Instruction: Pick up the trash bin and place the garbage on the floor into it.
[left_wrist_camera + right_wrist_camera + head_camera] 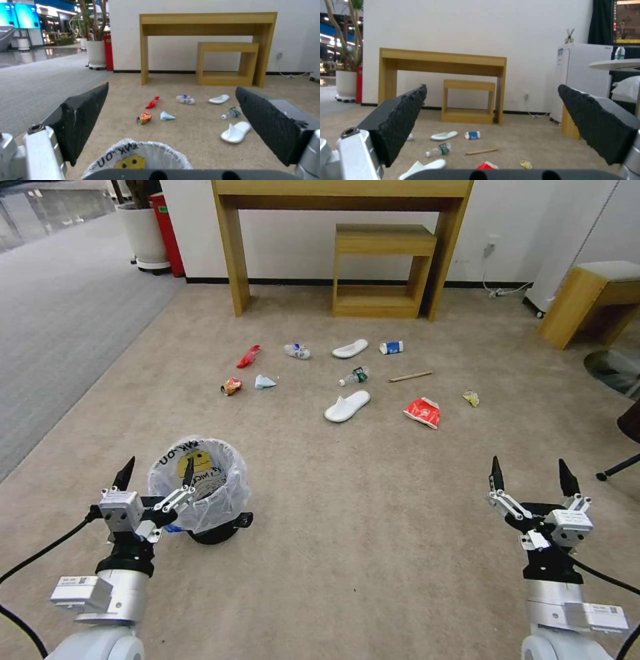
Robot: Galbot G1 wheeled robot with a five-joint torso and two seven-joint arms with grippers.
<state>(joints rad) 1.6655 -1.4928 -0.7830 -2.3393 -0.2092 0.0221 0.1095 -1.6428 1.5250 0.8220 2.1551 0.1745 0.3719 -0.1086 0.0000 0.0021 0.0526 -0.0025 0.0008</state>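
Head view, left gripper (156, 471): held with its fingers spread wide, empty, held high, well above and short of the trash bin (200, 483); one fingertip is seen against the bag-lined rim, the other stands outside the bin on the robot's left.
Bin from the hand: immediately ahead and well below; in the left wrist view the bin's rim (140, 156) sits at the bottom, left of centre and below the fingertips, so the approach is judged to run forward and down.
Nearer arm: the left, by far; the right gripper (531, 475) is held open and empty, well apart on the robot's right over bare carpet.
Bin's axis: upright, mouth facing up, clear bag folded over the rim.
Garbage: spread in a loose band beyond the bin, toward the wooden desk (340, 220); the orange can (231, 386) and red wrapper (248, 357) lie nearest the bin's side, the red-white carton (423, 413) and wooden stick (410, 377) lie nearer the right arm.
Open room: bare carpet all round the bin and between bin and litter; nothing is seen crowding either arm.
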